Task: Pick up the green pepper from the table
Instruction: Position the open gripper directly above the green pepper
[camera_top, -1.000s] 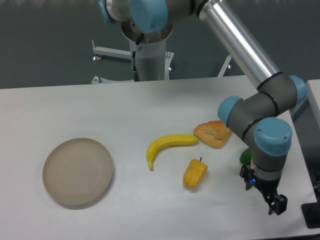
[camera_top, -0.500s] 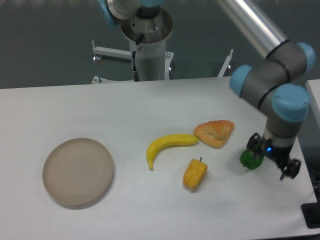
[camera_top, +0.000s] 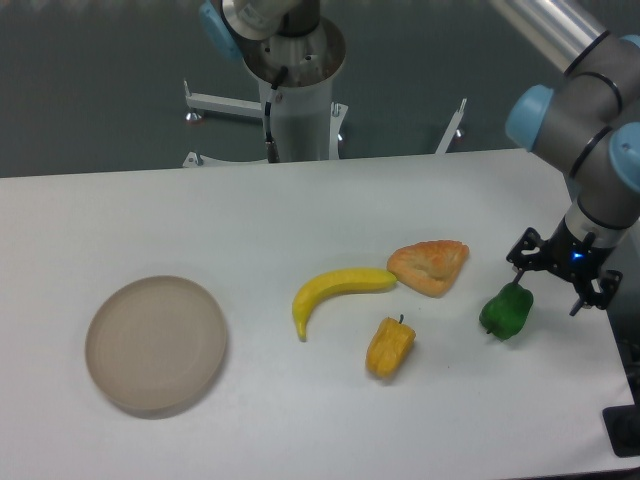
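The green pepper (camera_top: 506, 313) lies on the white table (camera_top: 300, 210) near its right edge, glossy and lumpy, with its stem pointing to the front left, away from my gripper. My gripper (camera_top: 549, 294) hangs just behind and to the right of the pepper. Its jaws are spread open and hold nothing. The left fingertip (camera_top: 521, 284) shows by the pepper's back end; I cannot tell whether they touch.
An orange pastry (camera_top: 430, 266) lies left of the green pepper. A yellow-orange pepper (camera_top: 389, 347) and a banana (camera_top: 336, 293) lie further left. A round beige plate (camera_top: 155, 344) sits at the left. The table's right edge is close to the gripper.
My gripper has swung from the table's front right up and back to behind the green pepper. The pepper, half hidden before, now shows whole and has not moved.
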